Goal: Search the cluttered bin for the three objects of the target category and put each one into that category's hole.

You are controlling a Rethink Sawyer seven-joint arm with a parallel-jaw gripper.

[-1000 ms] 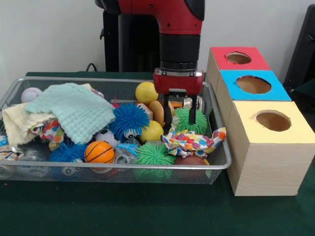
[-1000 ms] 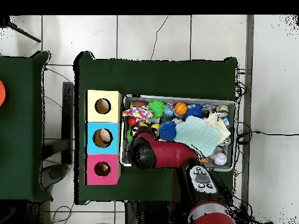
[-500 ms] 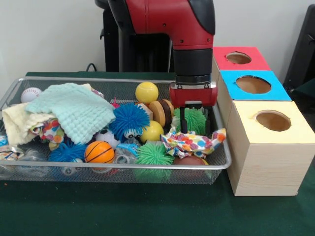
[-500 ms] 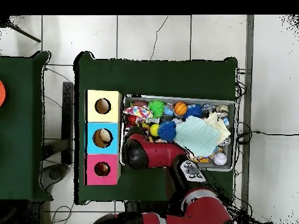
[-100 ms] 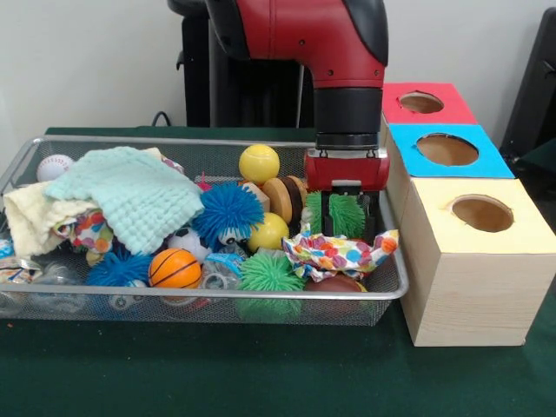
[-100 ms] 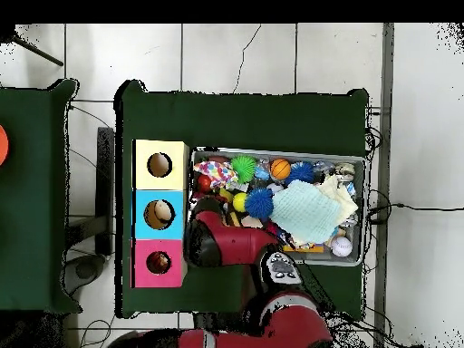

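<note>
Green spiky ball (image 5: 347,215) sits behind my tool's wide-spread fingers.

Green cloth-covered surface (image 5: 217,373) under everything, white wall (image 5: 87,61) behind, tiled floor (image 6: 236,54) around, cables (image 6: 381,208) right.

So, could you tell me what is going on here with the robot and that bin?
The red arm's gripper is down in the wire bin of toys and cloths, its fingers in front of a green spiky ball at the end next to the three holed boxes. The ball is not lifted yet.
</note>
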